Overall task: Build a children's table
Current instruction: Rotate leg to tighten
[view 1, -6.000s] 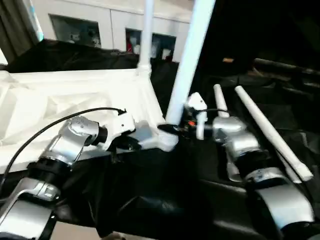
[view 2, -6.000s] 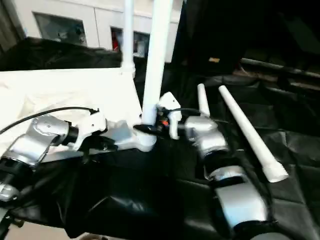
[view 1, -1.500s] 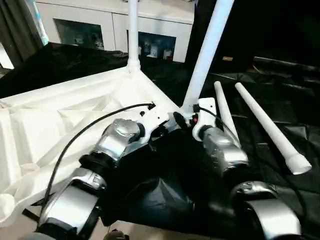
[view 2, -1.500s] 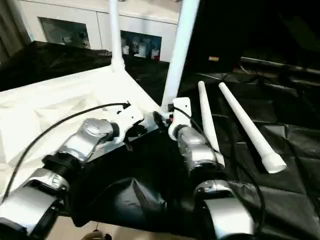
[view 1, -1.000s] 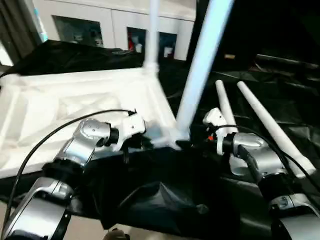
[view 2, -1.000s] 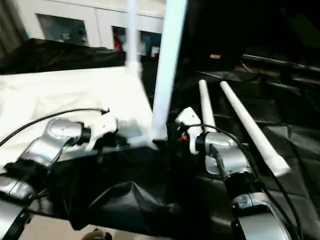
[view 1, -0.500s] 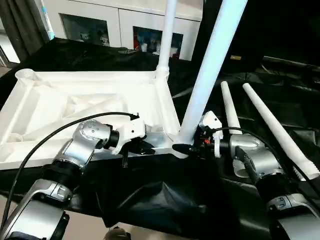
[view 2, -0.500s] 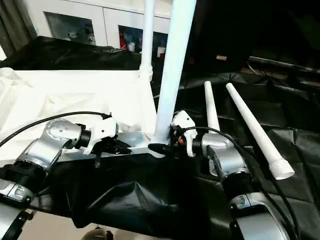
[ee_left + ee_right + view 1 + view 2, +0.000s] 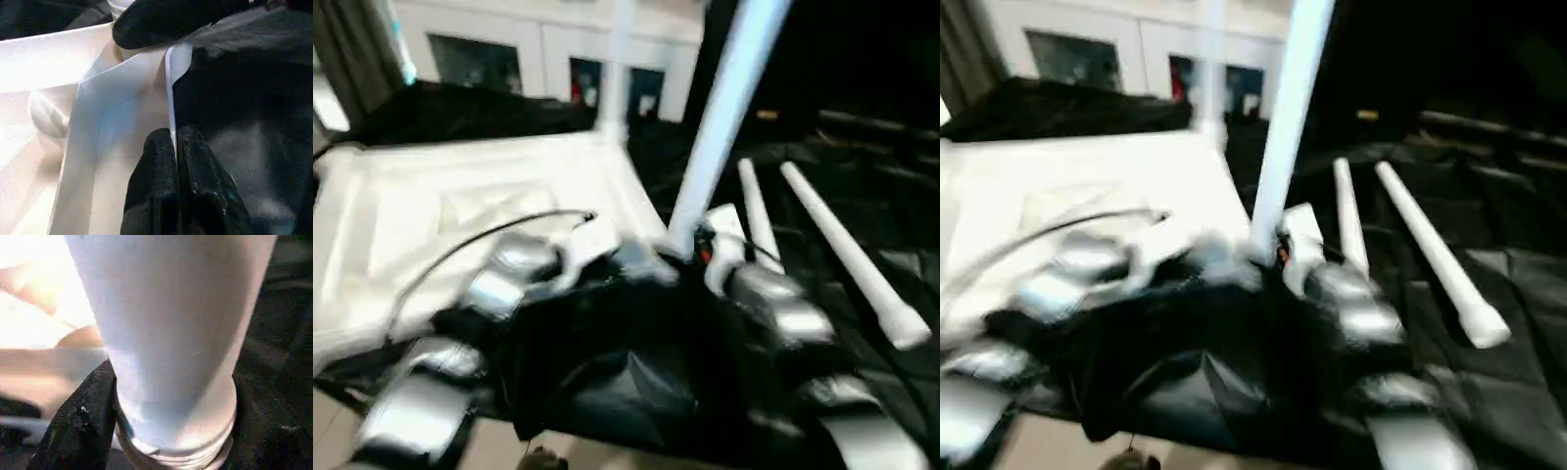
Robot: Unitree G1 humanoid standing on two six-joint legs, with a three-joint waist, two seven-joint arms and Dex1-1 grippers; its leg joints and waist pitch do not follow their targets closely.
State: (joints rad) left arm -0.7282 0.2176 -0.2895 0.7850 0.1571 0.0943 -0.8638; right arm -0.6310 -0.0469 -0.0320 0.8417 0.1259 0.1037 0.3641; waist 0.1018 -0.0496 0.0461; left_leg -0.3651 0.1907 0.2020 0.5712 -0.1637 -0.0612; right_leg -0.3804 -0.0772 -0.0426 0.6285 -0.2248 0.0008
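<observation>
Children's table: top (image 9: 460, 211) inverted on black sheeting (image 9: 636, 382), ribbed underside up. Fitted: two legs, near-corner leg (image 9: 724, 108) and far-corner leg (image 9: 615, 69), both upright. Unfitted: two loose legs (image 9: 842, 255) lying beside the top, on its right. Left gripper (image 9: 175, 142): clenched on the top's rim near the near-corner leg. Right gripper (image 9: 93, 401): grasping the near-corner leg's base. Judged about half assembled.

Tabletop (image 9: 460, 196) upside down at left; two legs (image 9: 724, 117) upright in right-side corners; two loose legs (image 9: 842, 250) lying further right.
</observation>
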